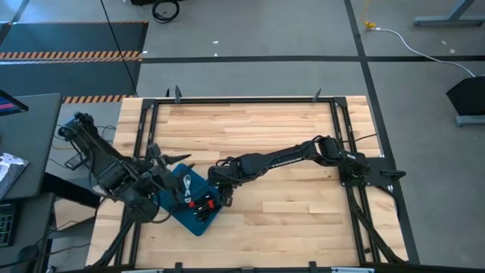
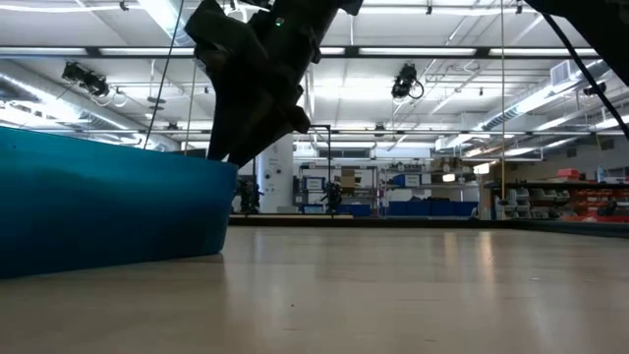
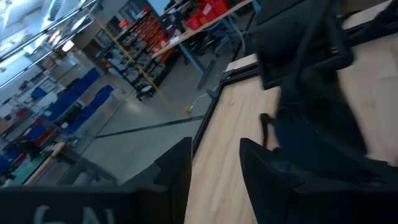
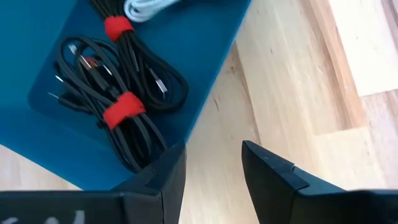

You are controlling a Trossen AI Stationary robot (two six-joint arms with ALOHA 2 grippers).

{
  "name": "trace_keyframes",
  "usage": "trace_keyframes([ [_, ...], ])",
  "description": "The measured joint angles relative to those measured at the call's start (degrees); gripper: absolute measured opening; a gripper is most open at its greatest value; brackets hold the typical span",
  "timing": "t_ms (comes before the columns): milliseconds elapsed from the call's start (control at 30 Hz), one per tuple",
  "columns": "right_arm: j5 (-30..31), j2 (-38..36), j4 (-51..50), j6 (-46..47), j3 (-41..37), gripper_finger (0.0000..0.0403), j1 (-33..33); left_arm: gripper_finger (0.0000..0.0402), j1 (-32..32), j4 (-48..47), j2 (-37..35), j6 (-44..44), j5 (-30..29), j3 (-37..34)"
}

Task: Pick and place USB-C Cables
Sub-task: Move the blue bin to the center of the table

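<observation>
A blue tray (image 1: 191, 216) lies near the table's near-left part. In it are black USB-C cable bundles (image 4: 118, 93), two of them bound with red bands (image 4: 124, 109), and a white cable (image 4: 146, 7) beside them. In the high view the black cables (image 1: 203, 205) and the white one (image 1: 186, 190) rest on the tray floor. My right gripper (image 4: 214, 177) is open and empty, hovering over the tray's right edge (image 1: 221, 192). My left gripper (image 3: 214, 180) is open and empty too, by the tray's far-left corner (image 1: 168, 160).
Bare wooden tabletop (image 1: 288, 220) stretches right of and beyond the tray. A black metal frame (image 1: 337, 129) runs along the table's edges. In the low view the tray wall (image 2: 108, 202) fills the left, with a dark arm (image 2: 256, 79) above it.
</observation>
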Motion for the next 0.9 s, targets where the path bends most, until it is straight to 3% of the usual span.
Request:
trace_keyframes([
  [700,0.13,3.46,-0.27,-1.26,-0.02,0.0161,0.15,0.0142,9.78,0.76,-0.02,-2.43,0.95,-0.02],
  [900,3.01,3.54,-6.3,-3.02,-0.04,0.0129,-0.62,0.0142,10.18,0.7,0.0,-2.43,2.13,-0.02],
])
